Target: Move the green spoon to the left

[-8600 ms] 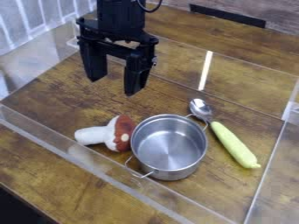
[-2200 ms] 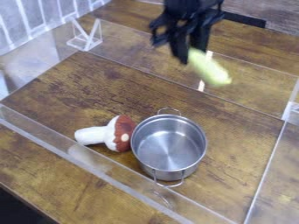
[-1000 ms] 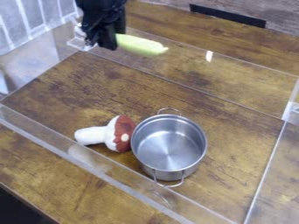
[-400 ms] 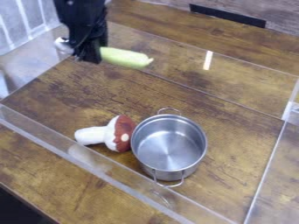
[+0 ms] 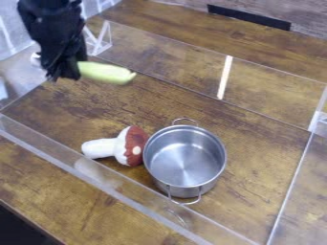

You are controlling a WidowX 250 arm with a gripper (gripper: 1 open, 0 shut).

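The green spoon (image 5: 107, 73) hangs level above the left part of the wooden table, its yellow-green handle sticking out to the right. Its silver bowl shows partly just left of the black gripper (image 5: 64, 69), which is shut on the spoon's left end at the far left of the view. Arm and gripper are blurred. The spoon is in the air, clear of the table top.
A steel pot (image 5: 185, 159) stands at the lower middle with a red-and-white toy mushroom (image 5: 118, 146) lying against its left side. Clear acrylic walls (image 5: 52, 153) fence the table's front, left and right edges. A small clear stand (image 5: 95, 35) sits at the back left.
The gripper has carried the spoon to the left and lower, toward the front-left of the table. Pot and mushroom have not moved.
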